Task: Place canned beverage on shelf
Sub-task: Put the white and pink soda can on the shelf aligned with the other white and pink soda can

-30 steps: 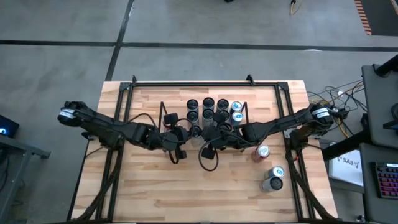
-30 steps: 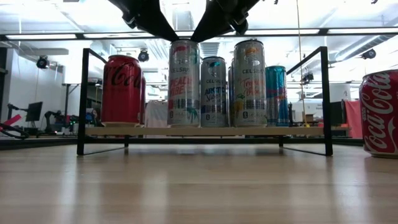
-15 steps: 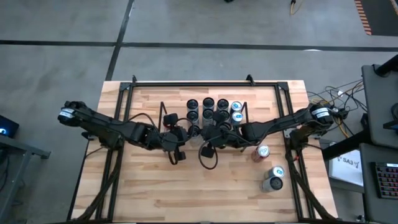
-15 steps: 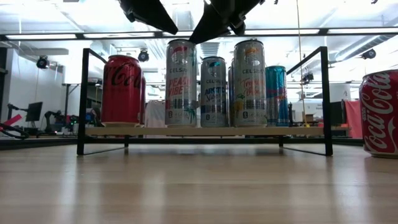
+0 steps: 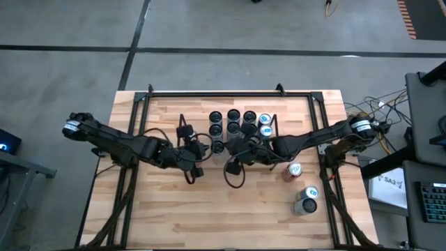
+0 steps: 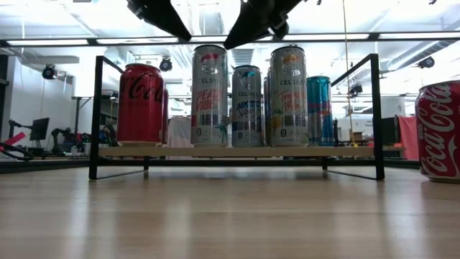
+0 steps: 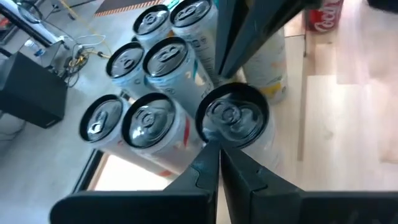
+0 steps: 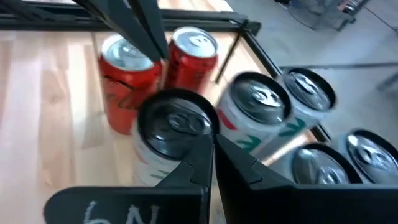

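Note:
The shelf (image 6: 237,152) stands mid-table with several cans upright on its wood base. In the front row is a tall silver can with pink print (image 6: 210,97), a red cola can (image 6: 141,104) to its left. My left gripper (image 6: 185,34) is shut, above and left of that silver can's top (image 7: 233,118), clear of it. Also shut, my right gripper (image 6: 231,43) has its tips at the right rim of the same can top (image 8: 177,121). My right gripper comes slanting down from the table's right, and its shut fingertips (image 8: 208,149) stand at the rim (image 6: 226,47) of the upright silver can. Whether they touch the rim I cannot tell.
A red cola can (image 6: 440,129) stands on the table right of the shelf, and a silver can (image 5: 305,201) is nearer the front right. A black tubular frame (image 5: 209,93) runs around the table. Bare wood lies in front of the shelf.
My left gripper has risen and drawn back toward the table's left, off the silver can's top, staying shut. The can has shifted slightly left on the shelf and stands upright. My right gripper has kept its place at the can's rim.

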Tool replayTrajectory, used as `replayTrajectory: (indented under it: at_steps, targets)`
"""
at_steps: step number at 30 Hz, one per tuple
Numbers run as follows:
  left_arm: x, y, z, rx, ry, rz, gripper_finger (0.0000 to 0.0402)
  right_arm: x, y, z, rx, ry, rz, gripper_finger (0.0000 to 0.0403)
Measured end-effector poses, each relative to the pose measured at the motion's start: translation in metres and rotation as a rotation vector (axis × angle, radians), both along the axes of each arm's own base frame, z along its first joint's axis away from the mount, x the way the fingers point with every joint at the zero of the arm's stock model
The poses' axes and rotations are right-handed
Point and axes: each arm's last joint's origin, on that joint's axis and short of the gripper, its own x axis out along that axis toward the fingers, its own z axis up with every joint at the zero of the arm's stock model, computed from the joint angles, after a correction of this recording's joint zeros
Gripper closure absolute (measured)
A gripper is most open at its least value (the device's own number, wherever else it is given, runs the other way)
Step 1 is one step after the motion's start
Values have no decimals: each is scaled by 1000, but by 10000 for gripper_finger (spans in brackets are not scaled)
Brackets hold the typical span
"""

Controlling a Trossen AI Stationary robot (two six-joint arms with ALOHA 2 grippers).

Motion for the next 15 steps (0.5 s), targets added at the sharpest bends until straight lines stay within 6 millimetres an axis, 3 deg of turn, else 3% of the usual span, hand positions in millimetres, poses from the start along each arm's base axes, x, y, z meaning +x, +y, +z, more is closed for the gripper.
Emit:
replayTrajectory:
  at_steps: [15]
  targets:
    - [-1, 2, 0, 31, 6, 28, 402, 3, 0, -14, 27, 40, -46, 394]
